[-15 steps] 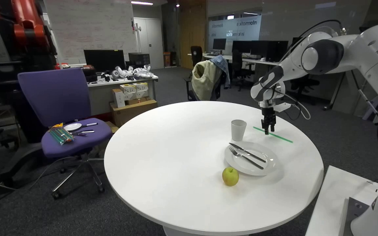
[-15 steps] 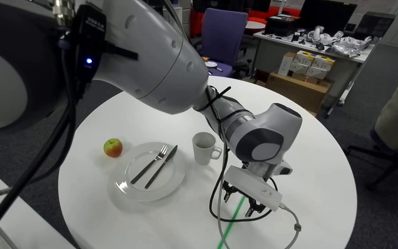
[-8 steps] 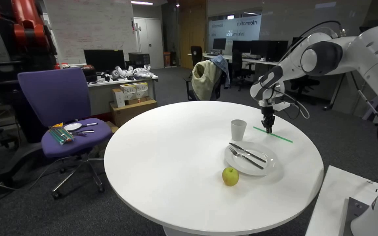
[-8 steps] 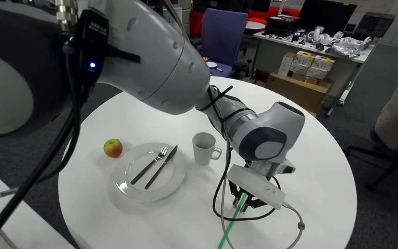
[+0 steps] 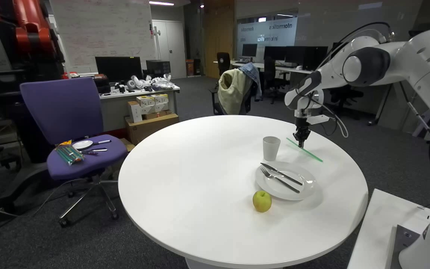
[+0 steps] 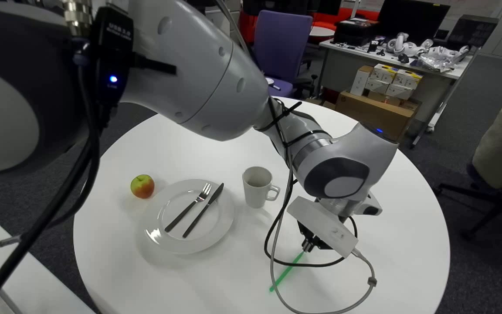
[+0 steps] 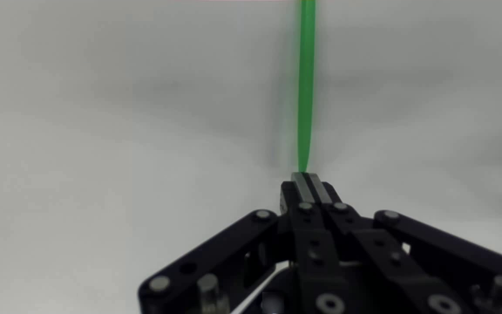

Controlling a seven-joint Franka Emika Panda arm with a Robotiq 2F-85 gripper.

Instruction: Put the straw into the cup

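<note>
The green straw [image 5: 314, 155] is pinched between the fingertips of my gripper [image 5: 301, 145], somewhere along its middle. In the wrist view the straw [image 7: 306, 87] runs away from the shut fingertips of the gripper [image 7: 305, 175] and flattens where they squeeze it. It appears to be slightly above the table, roughly level. A white cup [image 6: 256, 188] with a handle stands upright on the table, apart from gripper and straw in both exterior views. Its opening faces up. Part of the straw is hidden behind the gripper in an exterior view [image 6: 307, 246].
A white plate [image 6: 221, 222] bearing a fork [image 6: 190, 208] and a knife [image 6: 204, 210] lies beside the cup. Near the plate is an apple [image 5: 262, 201]. All stand on a round white table [image 5: 192, 179]. A cable [image 6: 275, 279] loops down beside the gripper.
The jaws, apart a second ago over the straw, have come together on it. Gripper and straw have since risen a little and shifted, the straw turning slightly. Cup and plate have not moved.
</note>
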